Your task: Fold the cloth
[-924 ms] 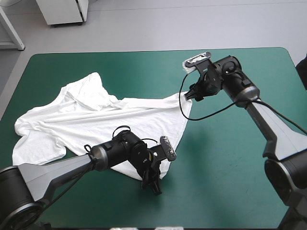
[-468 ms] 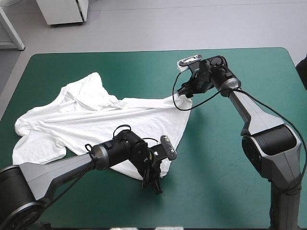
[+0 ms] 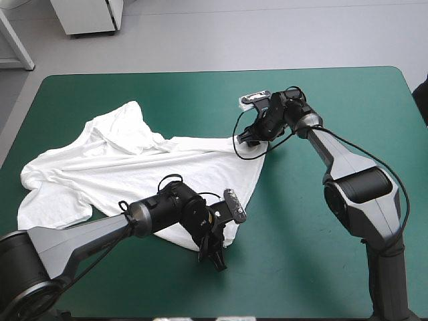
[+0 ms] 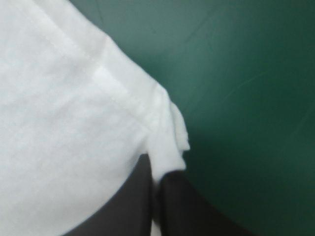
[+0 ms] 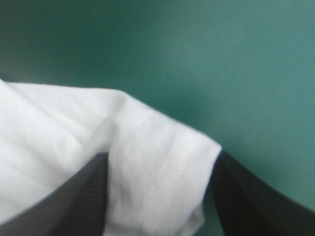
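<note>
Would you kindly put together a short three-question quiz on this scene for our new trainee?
1. True or false: the left pincer is shut on the T-shirt.
2. The right pincer is: A, shut in one pointed arch; B, open, with a T-shirt corner between its fingers; C, clamped on a brown box.
3. Fill the gap: the left pincer holds the T-shirt corner closest to the table's ____ edge.
Key: 1 true; 2 B; 3 near.
</note>
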